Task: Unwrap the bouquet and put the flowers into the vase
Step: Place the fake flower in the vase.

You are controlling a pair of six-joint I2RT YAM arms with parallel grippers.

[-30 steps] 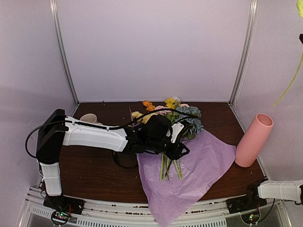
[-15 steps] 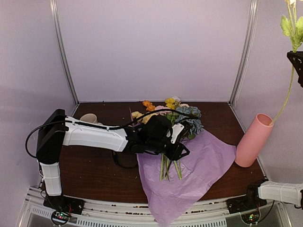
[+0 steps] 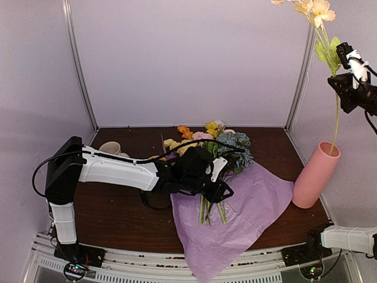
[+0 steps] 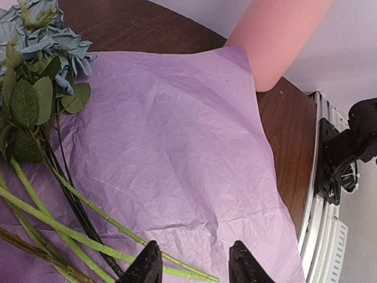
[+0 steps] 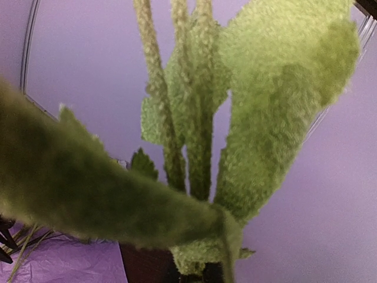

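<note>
Since a second ago the right gripper [image 3: 340, 84] has swung in from the frame's edge, clamped on a peach flower [image 3: 318, 10] whose stem tip now reaches the mouth of the vase [image 3: 315, 177] (directly below it, far right). The left gripper [image 3: 219, 187], jaws apart, hovers over the remaining flowers [image 3: 227, 144] lying on the tissue paper [image 3: 262, 206], well apart from the vase
</note>
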